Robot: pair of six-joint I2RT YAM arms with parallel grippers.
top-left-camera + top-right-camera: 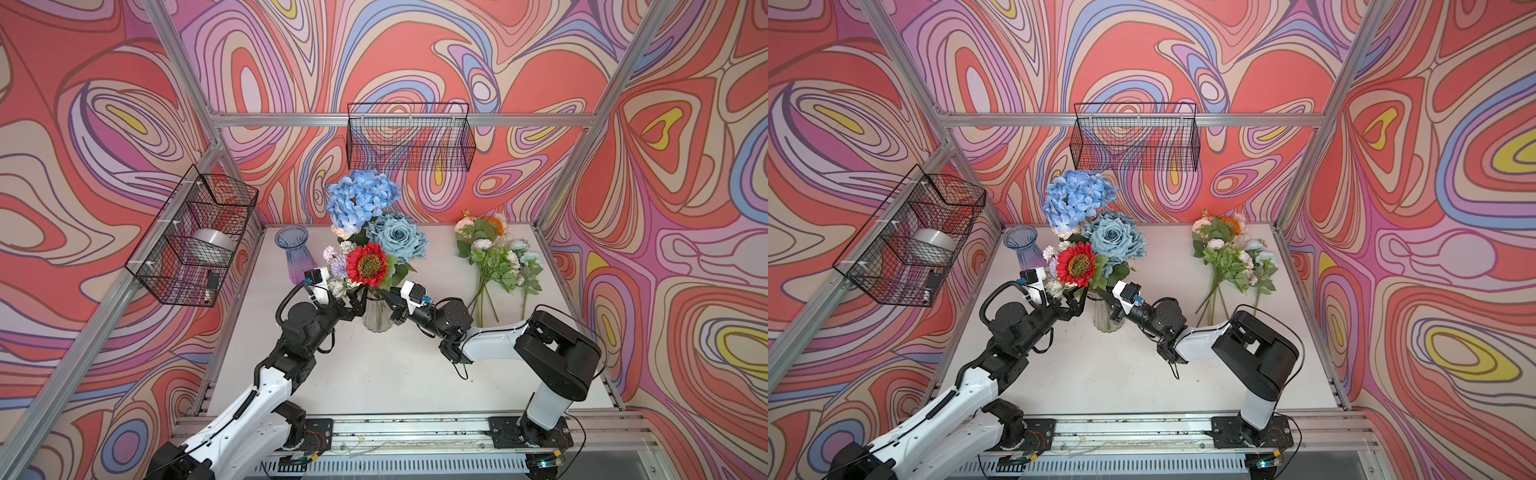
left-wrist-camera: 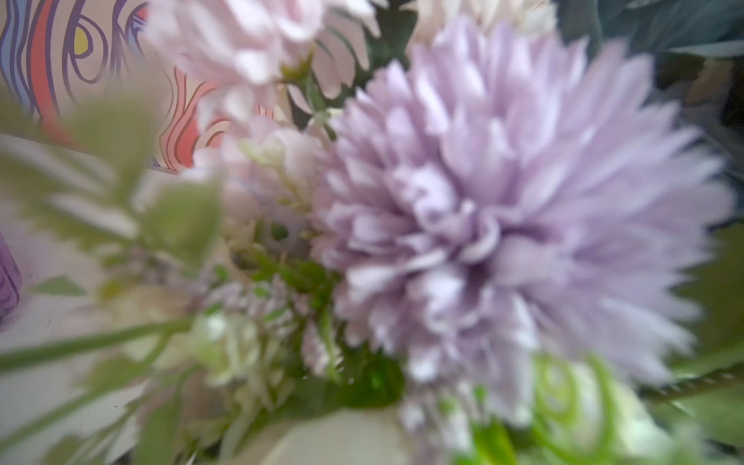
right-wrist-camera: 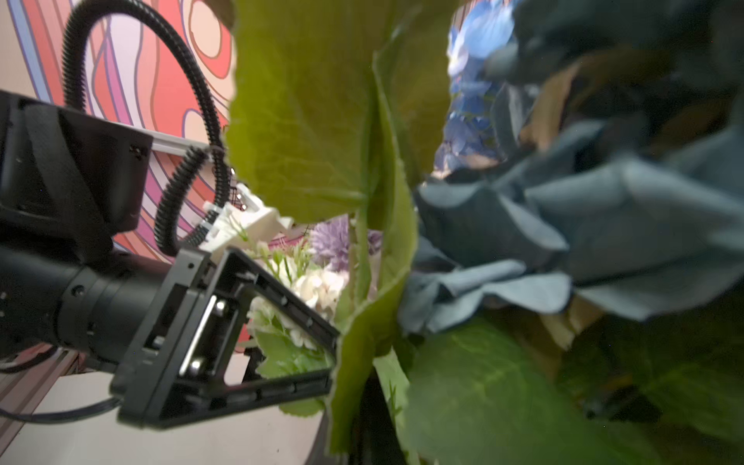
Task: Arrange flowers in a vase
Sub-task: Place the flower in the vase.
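Both wrist views are choked with foliage. The left wrist view is a blur of lilac pompom (image 2: pixel 503 225), and in the right wrist view green leaves (image 3: pixel 306 120) and aqua petals hide that arm's own fingers. The right end effector (image 1: pixel 387 298) is pressed together, but leaves hide whether it grips anything. The left end effector (image 3: pixel 328 362) stands spread beside the clear ribbed vase (image 1: pixel 376 318), pinching nothing. That vase stands mid-desk (image 1: pixel 374 374) and holds a blue hydrangea (image 1: pixel 360 199), an aqua rose (image 1: pixel 395 239) and a red sunflower (image 1: pixel 368 264). Loose flowers (image 1: pixel 496 253) lie well apart at the desk's far right, stems toward the robot. An empty purple vase (image 1: pixel 297 253) stands at the far left.
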